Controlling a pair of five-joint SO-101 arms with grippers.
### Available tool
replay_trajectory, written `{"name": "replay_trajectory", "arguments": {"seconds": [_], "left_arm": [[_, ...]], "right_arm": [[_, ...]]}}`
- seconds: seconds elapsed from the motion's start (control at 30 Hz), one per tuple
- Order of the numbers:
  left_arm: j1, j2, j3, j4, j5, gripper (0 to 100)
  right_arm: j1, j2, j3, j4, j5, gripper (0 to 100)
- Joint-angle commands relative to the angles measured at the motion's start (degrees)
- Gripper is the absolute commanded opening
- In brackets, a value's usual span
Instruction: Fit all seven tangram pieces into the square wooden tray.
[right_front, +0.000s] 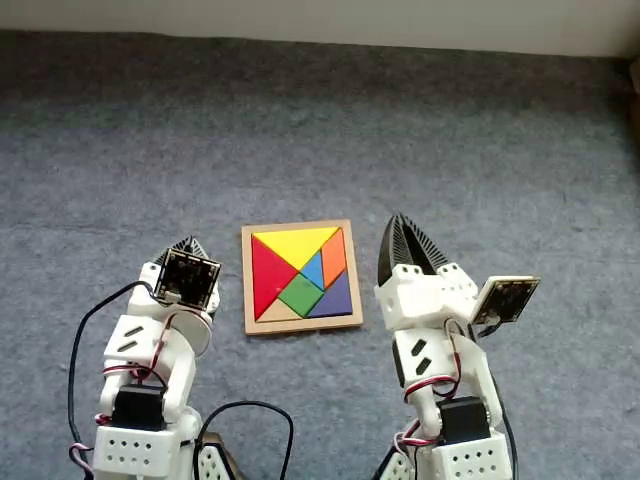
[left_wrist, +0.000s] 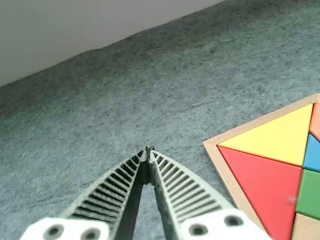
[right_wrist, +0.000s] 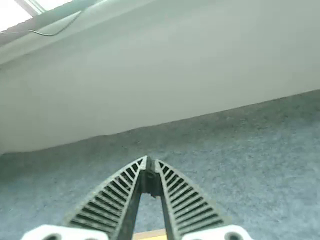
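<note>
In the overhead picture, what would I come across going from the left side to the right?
left gripper → wooden tray → right gripper

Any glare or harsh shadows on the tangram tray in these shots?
High view: soft, even light, no glare on the tray, no hard shadows on the carpet. Left wrist view: the red triangle and yellow triangle look matte, without hot spots. Right wrist view: a bright strip beyond the wall is blown out.
</note>
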Motion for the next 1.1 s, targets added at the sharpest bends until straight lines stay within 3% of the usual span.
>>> {"name": "replay_trajectory", "arguments": {"seconds": [0.0, 0.3, 0.47, 0.67, 0.9, 1.07], "left_arm": [[0.0, -0.5, 1.1, 0.1, 0.3, 2], [2.1, -0.3, 1.1, 1.1, 0.3, 2], [-0.9, -0.5, 1.1, 8.6, 0.3, 2], [-1.0, -0.3, 1.1, 23.4, 0.2, 2], [-1.1, -0.5, 1.1, 36.0, 0.2, 2], [-5.6, -0.6, 1.1, 36.2, 0.2, 2]], "right_arm": [[4.0, -1.2, 7.3, 4.5, 0.5, 0.5], [3.9, -1.2, 7.1, 28.2, 0.5, 0.5], [4.0, -1.2, 7.1, 40.0, 0.5, 0.5], [4.0, -1.2, 7.0, 45.5, 0.5, 0.5], [3.9, -1.2, 7.0, 51.6, 16.5, 0.5], [3.9, -1.2, 7.0, 53.5, 17.8, 0.5]]}}
